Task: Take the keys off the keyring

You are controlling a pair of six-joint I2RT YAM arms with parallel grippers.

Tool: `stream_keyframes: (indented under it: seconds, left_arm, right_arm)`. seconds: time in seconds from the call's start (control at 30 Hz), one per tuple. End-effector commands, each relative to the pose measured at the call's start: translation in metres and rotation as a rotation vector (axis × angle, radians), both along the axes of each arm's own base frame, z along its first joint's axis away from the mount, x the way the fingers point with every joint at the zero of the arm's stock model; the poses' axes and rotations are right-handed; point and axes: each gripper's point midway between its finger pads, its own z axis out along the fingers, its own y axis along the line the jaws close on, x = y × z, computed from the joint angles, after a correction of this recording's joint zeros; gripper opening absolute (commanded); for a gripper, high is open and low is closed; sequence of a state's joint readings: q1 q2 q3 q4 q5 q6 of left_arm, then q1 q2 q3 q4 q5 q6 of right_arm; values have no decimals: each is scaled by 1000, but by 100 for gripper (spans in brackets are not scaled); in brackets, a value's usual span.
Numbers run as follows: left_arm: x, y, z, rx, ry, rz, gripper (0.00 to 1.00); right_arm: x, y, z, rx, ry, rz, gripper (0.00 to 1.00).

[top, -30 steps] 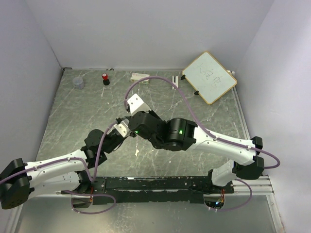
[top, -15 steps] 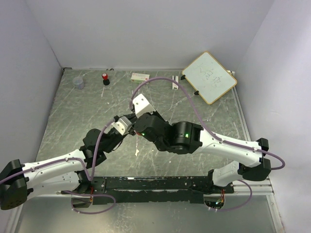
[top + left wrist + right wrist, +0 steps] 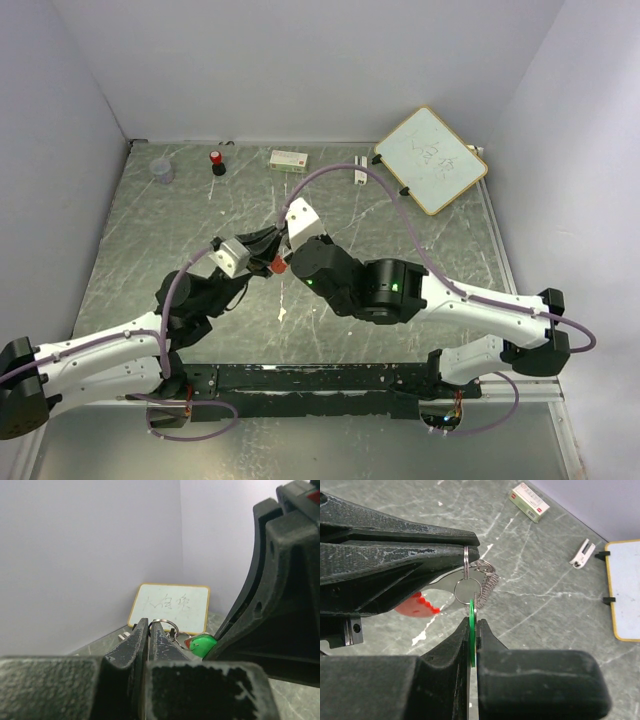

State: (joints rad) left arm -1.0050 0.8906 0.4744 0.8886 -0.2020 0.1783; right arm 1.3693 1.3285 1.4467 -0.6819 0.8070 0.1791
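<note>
Now both grippers meet tip to tip on the bunch.
Closed flat on the green key [image 3: 471,611], the right gripper [image 3: 472,626] holds it edge-on, its length running along the fingers. The keyring [image 3: 488,583] hangs just ahead of those fingertips, pinched in the closed left gripper [image 3: 467,549] reaching across. The red key [image 3: 417,607] dangles beneath the left fingers. Separation likely means pulling straight back along the right fingers.

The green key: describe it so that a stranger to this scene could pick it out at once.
Over the middle of the grey marbled table, the two arms meet tip to tip. The green key is the thin bright piece pinched edge-on in the right end effector, joined to the keyring that the left end effector holds. Its neighbour, the red key, is longer and curved.
</note>
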Motion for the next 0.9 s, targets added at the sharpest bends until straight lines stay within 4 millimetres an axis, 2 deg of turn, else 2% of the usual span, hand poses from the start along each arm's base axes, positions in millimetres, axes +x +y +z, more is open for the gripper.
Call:
stream_keyframes:
  seconds: [0.0, 0.4, 0.87]
  left_arm:
    - [-12, 19, 37, -161, -55, -14, 7]
    - [-17, 37, 39, -314, -61, -16, 7]
    - [-24, 52, 45, -433, -101, -20, 7]
  right_arm:
    - [-5, 7, 10, 110, 11, 21, 0]
    - [-11, 39, 16, 253, 1, 127, 0]
    - [-14, 56, 15, 304, -5, 178, 0]
